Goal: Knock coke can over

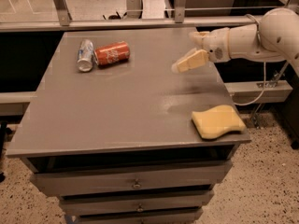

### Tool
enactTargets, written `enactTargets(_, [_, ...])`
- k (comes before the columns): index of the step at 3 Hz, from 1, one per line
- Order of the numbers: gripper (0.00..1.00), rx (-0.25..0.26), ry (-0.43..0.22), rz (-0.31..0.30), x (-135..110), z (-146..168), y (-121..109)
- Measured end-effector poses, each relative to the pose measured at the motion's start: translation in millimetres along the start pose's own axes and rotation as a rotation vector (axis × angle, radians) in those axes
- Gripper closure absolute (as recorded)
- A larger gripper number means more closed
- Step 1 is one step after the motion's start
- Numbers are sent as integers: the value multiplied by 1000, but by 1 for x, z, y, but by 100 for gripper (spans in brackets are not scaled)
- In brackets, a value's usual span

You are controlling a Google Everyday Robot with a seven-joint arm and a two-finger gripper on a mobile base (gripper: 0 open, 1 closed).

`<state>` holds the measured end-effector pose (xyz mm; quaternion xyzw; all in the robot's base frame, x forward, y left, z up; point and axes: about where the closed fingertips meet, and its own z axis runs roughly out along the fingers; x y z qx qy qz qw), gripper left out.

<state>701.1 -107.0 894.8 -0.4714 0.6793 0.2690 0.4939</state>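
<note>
Cream-coloured fingers (190,60): two, spread well apart, with nothing held between them.

Gripper (183,50): hung above the far right part of the counter (121,106), pointing left and slightly down, touching nothing. It was carried by a white arm (243,42) that entered from the right edge.

Coke can (112,53): red with white script. It lay on its side on the far left part of the counter, well apart from the gripper, silver top towards the left.

Silver and blue can (85,55): also on its side, just left of the coke can. Whether the two touched could not be told.

Yellow sponge (217,121): flat at the near right corner of the counter, nearer than the gripper.

Drawers (135,185): shut, stacked beneath the counter.

Step in hand: judged complete or nearly so, as the coke can was already lying down rather than standing.

Next move: judged to call for no further push. The arm needed only to keep clear of both cans. A further pass would mean a long reach left across bare counter.
</note>
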Motion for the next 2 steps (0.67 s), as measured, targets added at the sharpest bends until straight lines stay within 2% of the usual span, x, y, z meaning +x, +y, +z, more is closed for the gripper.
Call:
enactTargets(1, [0,61,15,50,12,-37,-2])
enactTargets(2, [0,77,18,62,16,-47,-3])
